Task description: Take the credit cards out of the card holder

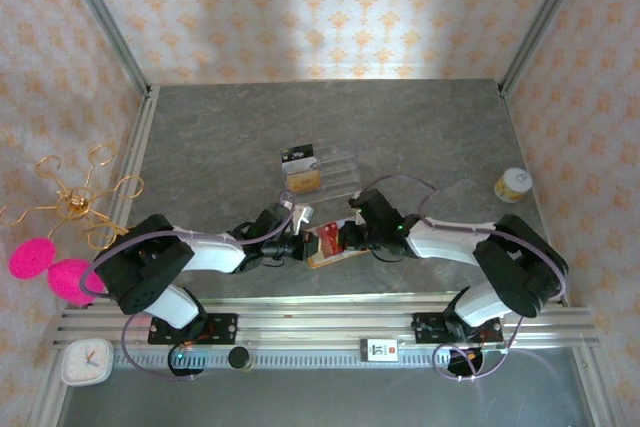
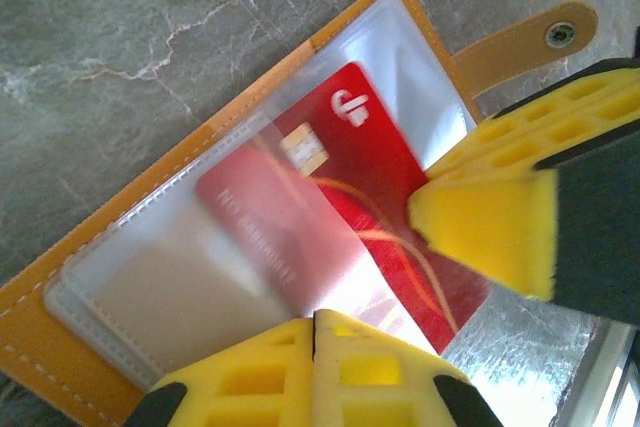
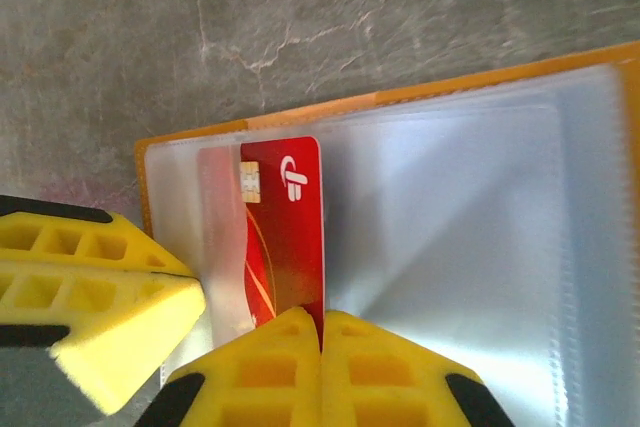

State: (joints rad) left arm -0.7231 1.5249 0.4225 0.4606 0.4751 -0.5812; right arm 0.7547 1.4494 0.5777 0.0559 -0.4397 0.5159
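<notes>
The orange card holder [image 1: 337,253] lies open between both grippers, its clear sleeves [image 3: 450,237] facing up and its closing tab [image 2: 530,37] off to one side. A red credit card [image 2: 370,157] with a chip sticks partly out of one sleeve. My right gripper [image 3: 322,319] is shut on the exposed edge of that red card [image 3: 295,237]. My left gripper [image 2: 317,319] is shut on the edge of the clear sleeve beside the card. From above, the left gripper [image 1: 303,244] and the right gripper [image 1: 350,237] meet over the holder. Any other cards in the holder are hidden.
A clear acrylic tray [image 1: 330,169] with cards in it sits just beyond the holder. A small jar [image 1: 512,184] stands at the right, with a gold hook rack [image 1: 80,197] and pink balls [image 1: 45,267] at the left. Patterned walls enclose the grey table [image 1: 420,127].
</notes>
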